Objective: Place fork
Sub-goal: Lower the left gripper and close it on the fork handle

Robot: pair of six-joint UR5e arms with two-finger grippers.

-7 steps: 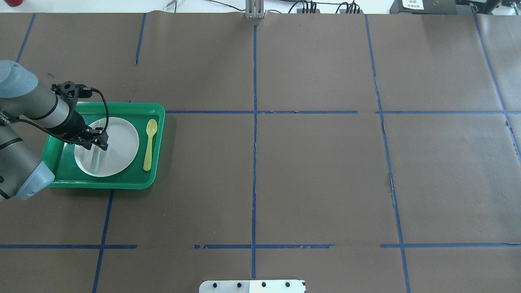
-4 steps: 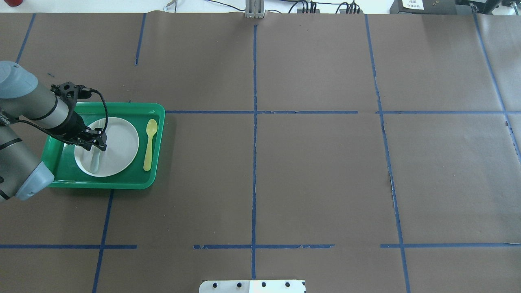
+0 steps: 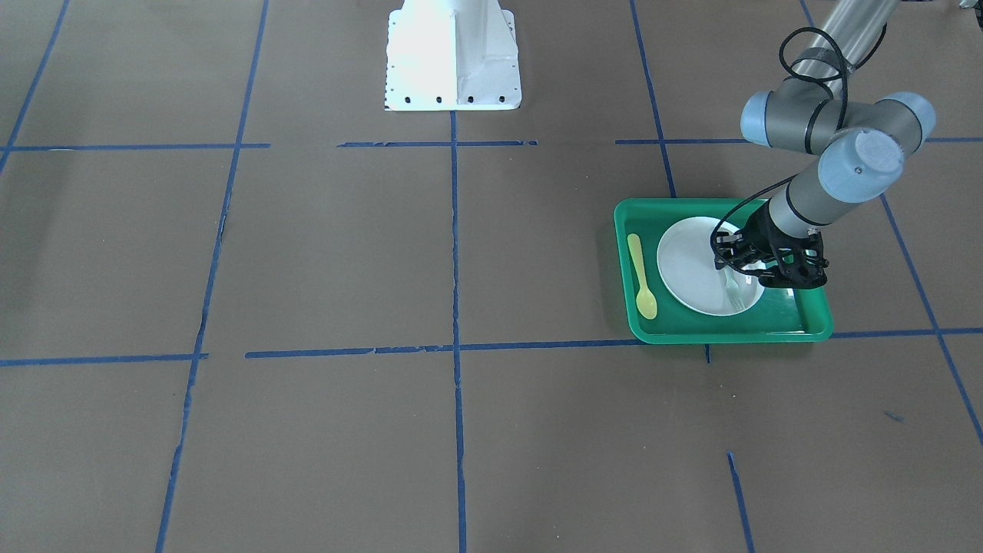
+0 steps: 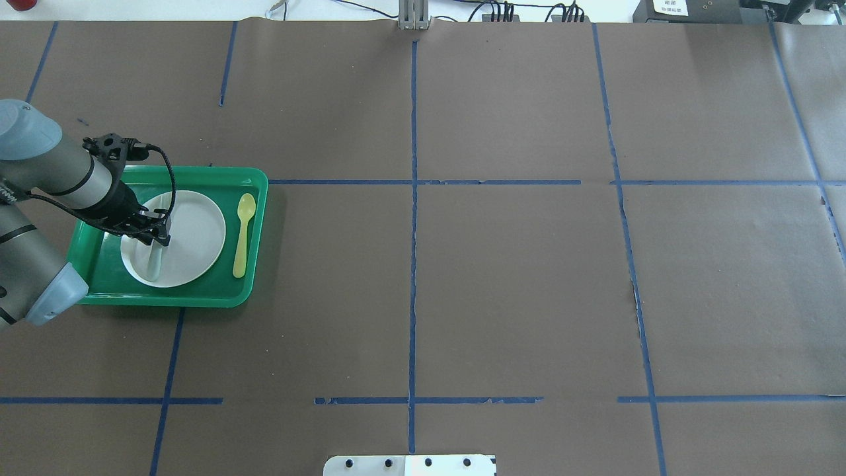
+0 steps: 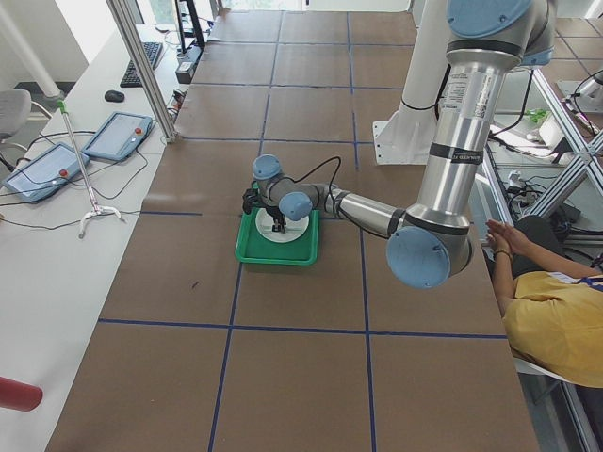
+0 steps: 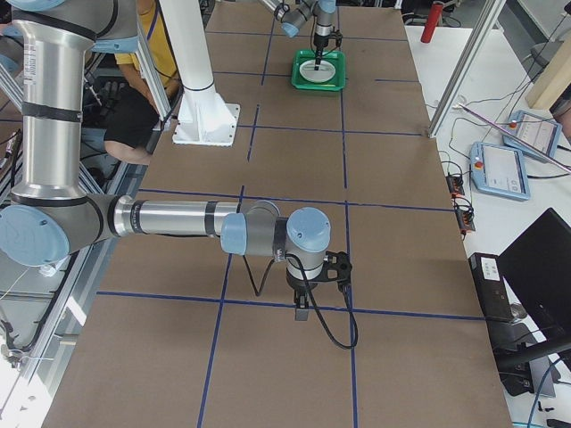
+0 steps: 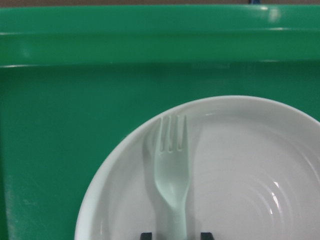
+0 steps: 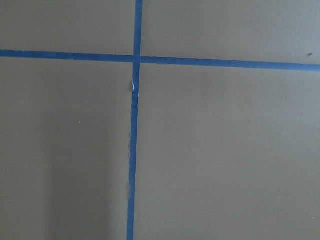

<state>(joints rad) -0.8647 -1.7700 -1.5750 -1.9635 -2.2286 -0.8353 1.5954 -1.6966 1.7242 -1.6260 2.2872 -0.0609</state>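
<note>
Overhead and front cameras on opposite sides, both showing tray (image 4: 198, 295), left wrist close over plate (image 7: 240, 175)

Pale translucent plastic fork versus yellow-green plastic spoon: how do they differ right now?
The pale translucent fork lies on the white plate; the yellow-green spoon lies on the green tray floor beside the plate. The fork's handle sits between the left gripper's open fingers; the spoon is untouched. Both lie flat, roughly parallel.

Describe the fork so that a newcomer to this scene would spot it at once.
Find the green tray on the robot's left, then the white plate in it. The fork lies on the plate under the left gripper: pale, translucent, tined, unlike the yellow-green spoon beside the plate.
</note>
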